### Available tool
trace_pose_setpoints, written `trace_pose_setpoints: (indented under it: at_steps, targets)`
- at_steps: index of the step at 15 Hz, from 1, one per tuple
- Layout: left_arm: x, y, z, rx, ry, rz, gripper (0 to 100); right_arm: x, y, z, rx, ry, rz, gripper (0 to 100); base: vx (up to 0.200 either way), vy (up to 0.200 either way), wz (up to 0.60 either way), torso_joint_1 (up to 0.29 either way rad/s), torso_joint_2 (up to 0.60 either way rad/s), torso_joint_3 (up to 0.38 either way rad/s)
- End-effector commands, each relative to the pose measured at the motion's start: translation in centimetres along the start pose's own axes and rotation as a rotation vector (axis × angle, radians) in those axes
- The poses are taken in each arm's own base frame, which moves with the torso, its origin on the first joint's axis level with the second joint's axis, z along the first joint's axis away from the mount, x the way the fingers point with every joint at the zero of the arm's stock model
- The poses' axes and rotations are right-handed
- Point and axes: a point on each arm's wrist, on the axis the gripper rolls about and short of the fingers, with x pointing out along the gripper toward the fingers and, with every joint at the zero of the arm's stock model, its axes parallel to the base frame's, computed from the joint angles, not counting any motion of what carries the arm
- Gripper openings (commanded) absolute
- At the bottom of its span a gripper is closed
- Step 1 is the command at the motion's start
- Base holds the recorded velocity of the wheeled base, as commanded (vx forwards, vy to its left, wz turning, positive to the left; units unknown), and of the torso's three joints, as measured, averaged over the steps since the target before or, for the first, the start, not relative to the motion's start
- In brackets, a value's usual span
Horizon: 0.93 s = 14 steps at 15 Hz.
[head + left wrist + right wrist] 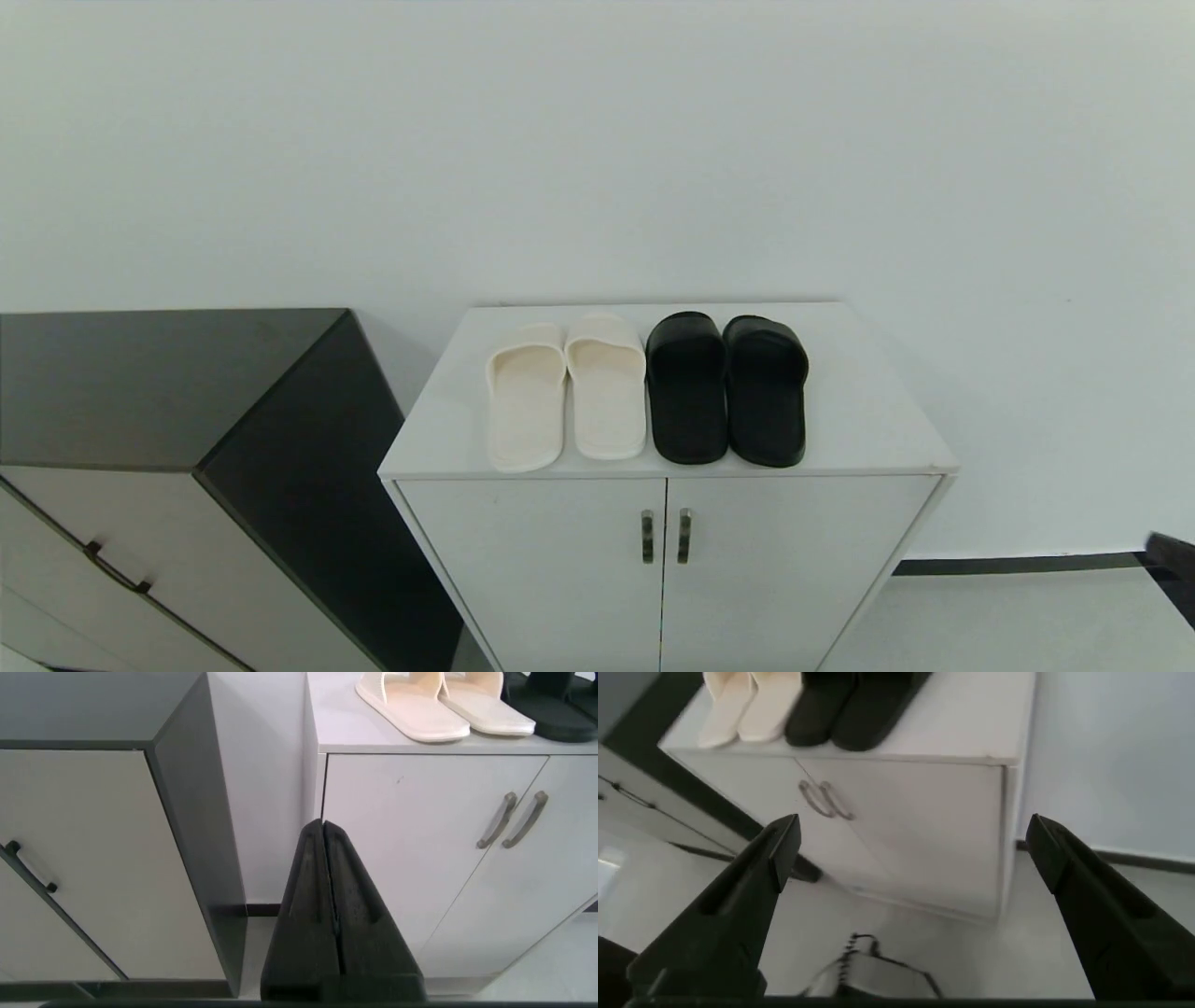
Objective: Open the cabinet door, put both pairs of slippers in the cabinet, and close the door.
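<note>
A white cabinet (667, 579) with two shut doors and two metal handles (665, 536) stands against the wall. On its top lie a cream pair of slippers (566, 392) and, right of it, a black pair of slippers (728, 386). My left gripper (325, 835) is shut, with nothing in it, low in front of the cabinet's left side, where the cream slippers (444, 705) and handles (514, 819) show. My right gripper (910, 854) is open and empty, back from the cabinet's right front, with the black slippers (850, 705) and handles (825, 800) beyond it.
A dark-topped cabinet (177, 467) with light fronts and a black handle (117, 569) stands close on the left, with a narrow gap between the two. A white wall runs behind. Bare floor (1018, 621) lies to the right.
</note>
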Motion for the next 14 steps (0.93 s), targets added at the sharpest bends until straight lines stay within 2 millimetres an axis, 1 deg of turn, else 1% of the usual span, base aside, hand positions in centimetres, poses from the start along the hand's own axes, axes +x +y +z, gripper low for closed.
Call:
trace_pose_setpoints:
  at_steps: [1,2,3,6,7,8,9,10,12,14]
  targets:
    - [0.0,0.0,0.0,0.000,-0.001,0.001,0,5.9,4.6,1.6,0.040,0.084,-0.001,100,0.000,0.000,0.00,0.000,0.00,0.000]
    - [0.0,0.0,0.0,0.000,0.000,0.001,0,7.1,5.9,2.1,0.025,0.092,0.000,100,0.000,0.000,0.00,0.000,0.00,0.000]
    - [0.0,0.0,0.0,0.000,0.000,-0.001,0,8.6,6.7,2.4,0.015,0.104,-0.024,100,0.000,0.000,0.00,0.000,0.00,0.000]
    - [0.0,0.0,0.0,-0.001,0.000,-0.012,0,14.0,9.0,3.3,0.013,0.072,-0.073,100,0.000,0.000,0.00,0.000,0.00,0.000]
    - [0.0,0.0,0.0,-0.003,0.000,-0.012,0,16.1,9.9,3.3,0.007,0.049,-0.117,100,0.000,0.000,0.00,0.000,0.00,0.000]
    - [0.0,0.0,0.0,-0.003,0.000,-0.012,0,17.7,11.0,3.2,0.003,0.026,-0.134,100,0.000,0.000,0.00,0.000,0.00,0.000]
    - [0.0,0.0,0.0,-0.003,0.000,-0.012,0,18.8,12.0,2.8,-0.008,0.014,-0.141,100,0.000,0.000,0.00,0.000,0.00,0.000]
    - [0.0,0.0,0.0,-0.004,0.000,-0.012,0,19.6,12.5,2.5,-0.036,0.009,-0.143,100,0.000,0.000,0.00,0.000,0.00,0.000]
    - [0.0,0.0,0.0,-0.004,0.000,-0.012,0,21.7,13.2,2.1,-0.080,-0.015,-0.174,100,0.000,0.000,0.00,0.000,0.00,0.000]
    - [0.0,0.0,0.0,-0.004,0.000,-0.012,0,24.3,13.7,1.8,-0.097,-0.033,-0.194,100,0.000,0.000,0.00,0.000,0.00,0.000]
